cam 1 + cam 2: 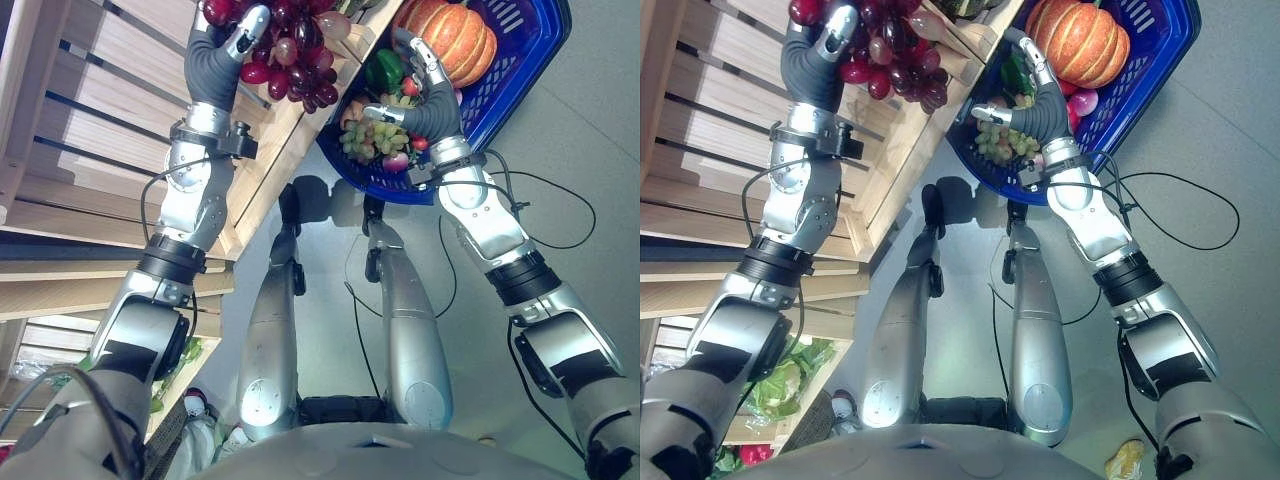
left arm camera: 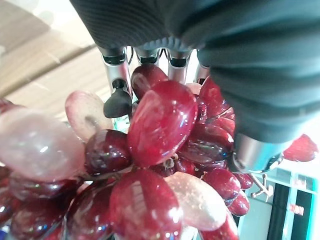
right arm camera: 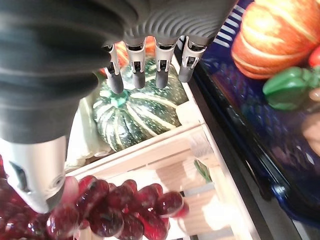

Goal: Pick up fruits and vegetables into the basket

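Note:
My left hand [image 1: 215, 60] is shut on a bunch of red grapes [image 1: 295, 60], lifted just above the wooden crate's edge [image 1: 300, 120]; in the left wrist view the fingers [image 2: 117, 85] and thumb curl around the grapes [image 2: 160, 145]. To the right sits the blue basket [image 1: 525, 70] holding an orange pumpkin [image 1: 455, 35], a green pepper [image 1: 385, 68] and green grapes [image 1: 372, 138]. My right hand [image 1: 430, 100] moves over the green grapes in the basket, its fingers [image 3: 137, 70] relaxed and holding nothing.
Slatted wooden crates [image 1: 100, 90] run along the left. A striped green squash [image 3: 135, 112] lies in a crate compartment beside the basket [image 3: 240, 130]. Leafy greens [image 1: 790, 375] sit on a lower shelf. Grey floor lies to the right.

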Robot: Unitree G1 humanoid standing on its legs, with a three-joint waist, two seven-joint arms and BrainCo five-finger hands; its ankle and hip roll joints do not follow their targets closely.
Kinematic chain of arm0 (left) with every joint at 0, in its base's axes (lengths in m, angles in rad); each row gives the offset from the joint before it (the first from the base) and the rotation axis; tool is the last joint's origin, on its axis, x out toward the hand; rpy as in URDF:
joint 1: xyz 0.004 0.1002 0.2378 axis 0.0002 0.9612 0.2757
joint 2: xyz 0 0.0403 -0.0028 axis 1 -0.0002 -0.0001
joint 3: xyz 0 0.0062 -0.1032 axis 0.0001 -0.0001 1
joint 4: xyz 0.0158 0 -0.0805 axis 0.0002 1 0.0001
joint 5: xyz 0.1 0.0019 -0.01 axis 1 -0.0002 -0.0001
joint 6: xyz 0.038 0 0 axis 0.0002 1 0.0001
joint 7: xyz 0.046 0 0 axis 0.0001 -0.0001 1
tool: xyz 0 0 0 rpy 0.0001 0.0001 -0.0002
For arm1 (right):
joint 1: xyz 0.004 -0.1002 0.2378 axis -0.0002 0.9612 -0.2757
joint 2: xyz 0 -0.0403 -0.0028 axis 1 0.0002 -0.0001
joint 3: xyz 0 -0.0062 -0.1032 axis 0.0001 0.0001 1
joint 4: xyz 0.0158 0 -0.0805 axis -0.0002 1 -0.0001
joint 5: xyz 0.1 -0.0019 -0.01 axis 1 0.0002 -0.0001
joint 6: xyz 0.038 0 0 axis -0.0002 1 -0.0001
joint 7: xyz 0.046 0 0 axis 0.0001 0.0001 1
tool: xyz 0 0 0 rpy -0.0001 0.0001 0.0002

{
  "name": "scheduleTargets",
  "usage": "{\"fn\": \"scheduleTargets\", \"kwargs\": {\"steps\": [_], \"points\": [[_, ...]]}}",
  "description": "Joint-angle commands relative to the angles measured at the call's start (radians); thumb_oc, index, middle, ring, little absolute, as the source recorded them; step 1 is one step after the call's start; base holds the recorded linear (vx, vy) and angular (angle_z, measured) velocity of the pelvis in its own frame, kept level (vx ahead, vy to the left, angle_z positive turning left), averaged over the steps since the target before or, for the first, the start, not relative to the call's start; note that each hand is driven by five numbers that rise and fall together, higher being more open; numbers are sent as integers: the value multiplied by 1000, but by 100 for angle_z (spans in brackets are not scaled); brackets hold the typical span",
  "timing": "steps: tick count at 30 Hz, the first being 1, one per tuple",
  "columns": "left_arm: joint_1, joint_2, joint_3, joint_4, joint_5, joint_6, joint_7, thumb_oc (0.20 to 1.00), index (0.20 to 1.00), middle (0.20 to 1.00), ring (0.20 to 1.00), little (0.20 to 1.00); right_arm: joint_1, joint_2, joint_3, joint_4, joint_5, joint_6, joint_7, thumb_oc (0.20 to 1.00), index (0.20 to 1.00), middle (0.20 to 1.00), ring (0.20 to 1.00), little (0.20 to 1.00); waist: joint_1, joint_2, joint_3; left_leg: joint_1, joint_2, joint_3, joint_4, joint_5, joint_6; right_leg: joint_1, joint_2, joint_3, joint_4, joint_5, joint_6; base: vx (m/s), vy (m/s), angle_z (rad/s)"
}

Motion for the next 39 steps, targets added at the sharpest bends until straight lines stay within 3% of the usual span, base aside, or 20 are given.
{"fn": "scheduleTargets", "kwargs": {"steps": [1, 18, 39], "points": [[-34, 39, -18, -120, 49, -59, -32, 200, 200, 200, 200, 200, 1, 30, 20, -99, 51, -9, 36, 1000, 1000, 1000, 1000, 1000, 21, -37, -46, 23, -55, 24, 52, -109, 12, 106, 17, -10, -94, -5, 103, 0, 0, 0], [-64, -1, -93, -210, 38, -18, -85, 200, 200, 200, 200, 200, -52, 78, 97, -148, 100, 52, 91, 1000, 1000, 1000, 1000, 1000, 29, -44, -46, 24, -59, 17, 52, -103, 16, 111, 17, -12, -102, 8, 100, 0, 0, 0], [-54, -38, -140, -228, 38, 33, -105, 200, 200, 200, 200, 200, -63, 115, 91, -208, 137, 23, 64, 1000, 1000, 1000, 1000, 1000, 28, -50, -46, 17, -67, 12, 61, -102, 20, 109, 20, -13, -104, 17, 99, 0, 0, 0]]}}
